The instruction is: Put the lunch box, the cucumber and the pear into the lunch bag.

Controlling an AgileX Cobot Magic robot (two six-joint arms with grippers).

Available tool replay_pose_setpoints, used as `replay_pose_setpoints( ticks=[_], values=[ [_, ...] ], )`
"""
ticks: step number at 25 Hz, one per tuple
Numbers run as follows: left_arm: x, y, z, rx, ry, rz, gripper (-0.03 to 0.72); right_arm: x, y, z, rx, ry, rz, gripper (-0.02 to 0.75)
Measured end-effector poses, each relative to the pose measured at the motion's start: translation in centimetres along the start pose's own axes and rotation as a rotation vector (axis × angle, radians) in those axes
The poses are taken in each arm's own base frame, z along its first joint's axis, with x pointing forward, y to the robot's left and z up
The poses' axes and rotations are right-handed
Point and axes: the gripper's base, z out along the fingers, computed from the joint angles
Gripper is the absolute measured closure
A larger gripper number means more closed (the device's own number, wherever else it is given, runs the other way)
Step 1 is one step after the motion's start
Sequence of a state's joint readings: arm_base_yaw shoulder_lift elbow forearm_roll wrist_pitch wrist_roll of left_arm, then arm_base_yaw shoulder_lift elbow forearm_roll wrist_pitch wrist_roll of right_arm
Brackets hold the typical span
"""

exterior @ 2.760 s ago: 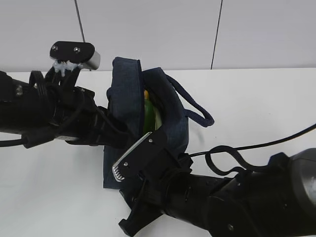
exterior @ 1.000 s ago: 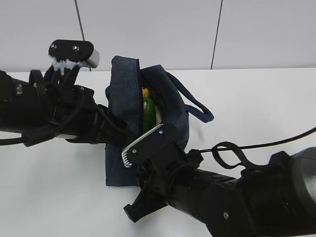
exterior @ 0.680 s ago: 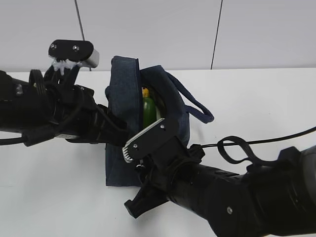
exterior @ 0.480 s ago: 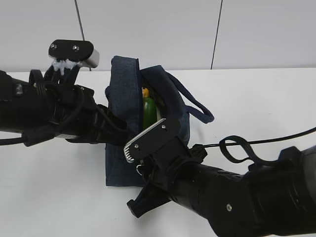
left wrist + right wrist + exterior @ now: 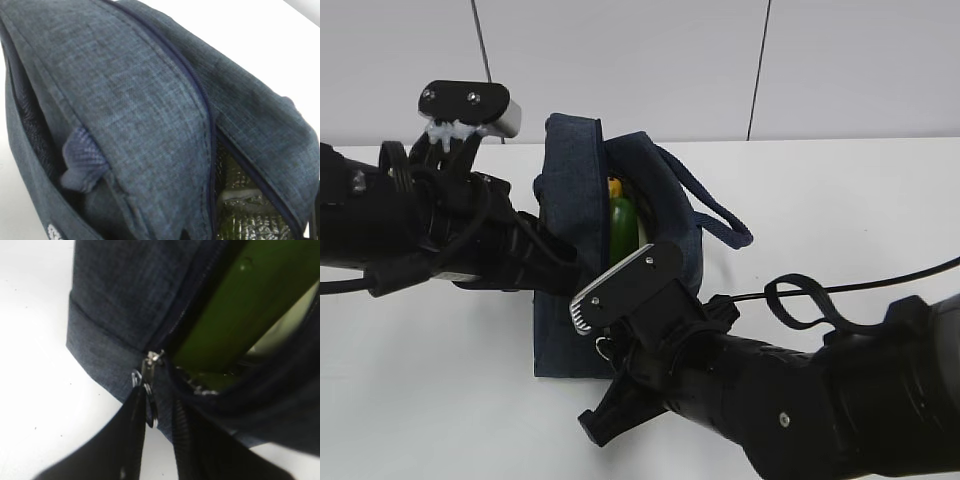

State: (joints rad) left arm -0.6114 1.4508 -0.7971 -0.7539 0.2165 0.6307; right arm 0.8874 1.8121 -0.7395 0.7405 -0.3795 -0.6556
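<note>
One dark navy fabric lunch bag (image 5: 620,250), boxy, with a looped handle (image 5: 720,215), stands on a white table (image 5: 840,220) between the two black arms, its top gaping. Inside the opening: a smooth dark green cucumber (image 5: 623,228), upright against the inner wall, with a small patch of yellow pear (image 5: 614,187) just above its tip; the right wrist view shows the cucumber (image 5: 240,305) as a broad green band beside the zipper track. The lunch box cannot be made out. The right gripper (image 5: 159,412) sits at the bag's near corner, its dark fingers (image 5: 132,440) drawn narrow on either side of the metal ring pull (image 5: 147,395). The left gripper is at the bag's side; whether it is open or closed cannot be told. The left wrist view is filled by navy cloth (image 5: 150,115) and a strip of silvery lining (image 5: 245,210).
</note>
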Motion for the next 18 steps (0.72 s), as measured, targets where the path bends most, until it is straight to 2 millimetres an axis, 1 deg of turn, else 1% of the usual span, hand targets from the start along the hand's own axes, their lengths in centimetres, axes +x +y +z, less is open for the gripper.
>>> replay_pose_setpoints(
  ticks=[18],
  values=[
    [0.0, 0.0, 0.0, 0.0, 0.0, 0.0, 0.685, 0.12, 0.17, 0.0, -0.019, 0.013, -0.021, 0.592]
  ],
)
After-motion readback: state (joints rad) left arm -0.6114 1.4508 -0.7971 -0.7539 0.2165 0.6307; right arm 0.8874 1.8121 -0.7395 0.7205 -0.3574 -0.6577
